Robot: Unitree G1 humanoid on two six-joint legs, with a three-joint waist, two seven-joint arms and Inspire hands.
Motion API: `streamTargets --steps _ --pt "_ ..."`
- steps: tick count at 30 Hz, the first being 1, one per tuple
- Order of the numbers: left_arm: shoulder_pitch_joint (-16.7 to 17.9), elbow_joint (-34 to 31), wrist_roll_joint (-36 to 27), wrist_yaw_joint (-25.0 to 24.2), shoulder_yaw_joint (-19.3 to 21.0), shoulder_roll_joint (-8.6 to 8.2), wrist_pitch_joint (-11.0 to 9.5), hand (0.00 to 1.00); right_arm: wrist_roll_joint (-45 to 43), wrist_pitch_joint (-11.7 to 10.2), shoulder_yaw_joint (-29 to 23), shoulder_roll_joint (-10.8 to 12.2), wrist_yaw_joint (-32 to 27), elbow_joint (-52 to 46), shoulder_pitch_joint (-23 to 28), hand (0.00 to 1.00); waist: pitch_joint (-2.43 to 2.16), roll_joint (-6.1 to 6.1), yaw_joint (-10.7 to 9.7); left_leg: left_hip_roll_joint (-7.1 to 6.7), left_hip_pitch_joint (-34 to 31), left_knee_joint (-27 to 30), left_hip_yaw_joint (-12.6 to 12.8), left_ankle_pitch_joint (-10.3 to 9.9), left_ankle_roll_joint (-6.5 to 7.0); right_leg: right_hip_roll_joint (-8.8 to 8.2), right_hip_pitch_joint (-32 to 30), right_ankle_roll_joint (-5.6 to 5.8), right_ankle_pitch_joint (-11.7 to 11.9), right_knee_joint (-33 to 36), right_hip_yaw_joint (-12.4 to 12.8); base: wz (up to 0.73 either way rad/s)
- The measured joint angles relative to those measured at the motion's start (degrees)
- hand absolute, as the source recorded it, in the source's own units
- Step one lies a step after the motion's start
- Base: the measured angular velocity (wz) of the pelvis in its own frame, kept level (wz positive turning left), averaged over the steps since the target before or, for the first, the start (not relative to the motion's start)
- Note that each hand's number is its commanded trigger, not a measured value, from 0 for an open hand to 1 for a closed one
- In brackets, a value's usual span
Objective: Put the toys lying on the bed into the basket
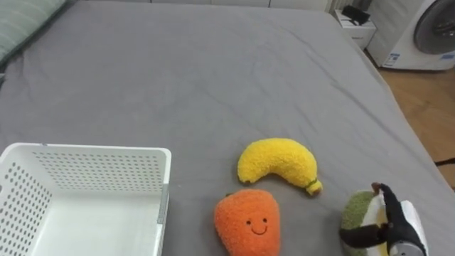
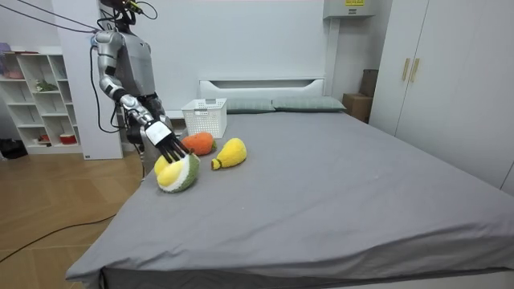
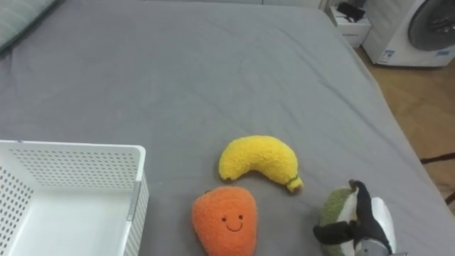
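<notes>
A: What is by the right hand point(image 1: 399, 226)?

B: The green-and-yellow plush fruit point(image 1: 355, 222) is at its open fingers, at the bed point(image 1: 213, 71) edge. If gripped too loosely, it could be dropped to the floor point(image 1: 426, 114).

A: And beyond the hand?

B: The smiling orange plush point(image 1: 247, 222) and plush banana point(image 1: 279, 163), just left of it, could be knocked during the carry to the white basket point(image 1: 85, 151), farther left.
</notes>
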Motion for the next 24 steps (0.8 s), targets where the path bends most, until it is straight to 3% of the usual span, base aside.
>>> streamTargets --steps 7,19,20,21,22,24 --pt "0.1 0.0 2.4 -0.1 0.0 0.19 0.6 0.0 -1.7 -0.5 -1.3 -2.2 1.1 9.2 -1.4 0.0 0.14 -0.81 0.1 0.08 0.4 0.0 -0.5 -0.1 0.16 -0.22 1.0 0.07 0.0 0.0 -0.6 0.02" --pt "0.3 -0.6 4.5 0.3 1.6 0.26 1.6 0.0 -6.8 -0.4 -2.4 -3.4 -0.1 15.5 -2.8 0.02 0.13 -0.79 0.8 -0.09 0.1 0.2 -1.2 -0.1 0.19 -0.35 1.2 0.16 0.1 -0.4 -1.3 0.02" --pt "0.0 -0.7 4.5 0.3 1.5 0.35 1.6 0.0 -8.0 -0.4 -2.4 -3.4 -1.0 16.0 -2.7 0.53 0.12 -0.75 0.8 -0.11 0.0 0.2 -1.6 -0.1 0.2 -0.45 1.3 0.2 0.1 -0.6 -1.7 0.16" --pt "-0.1 -0.6 4.5 0.3 1.5 0.41 1.6 0.0 -8.3 -0.4 -2.3 -3.4 -1.5 16.3 -2.7 0.63 0.13 -0.73 0.8 -0.14 -0.1 0.2 -1.7 -0.1 0.2 -0.48 1.4 0.23 0.2 -0.8 -1.9 0.16" --pt "-0.3 -0.5 4.4 0.3 1.5 0.58 1.6 0.0 -8.6 -0.3 -2.3 -3.4 -2.5 16.8 -2.7 1.0 0.13 -0.72 0.9 -0.21 -0.1 0.2 -1.8 -0.1 0.21 -0.51 1.6 0.25 0.2 -1.0 -2.1 0.09" --pt "-0.2 -0.4 4.5 0.3 1.4 0.74 1.5 0.0 -9.9 -0.4 -2.3 -3.4 -4.3 16.9 -2.7 1.0 0.13 -0.68 1.2 -0.46 -0.1 0.3 -1.7 -0.1 0.21 -0.48 1.6 0.25 0.2 -1.0 -2.1 0.03"
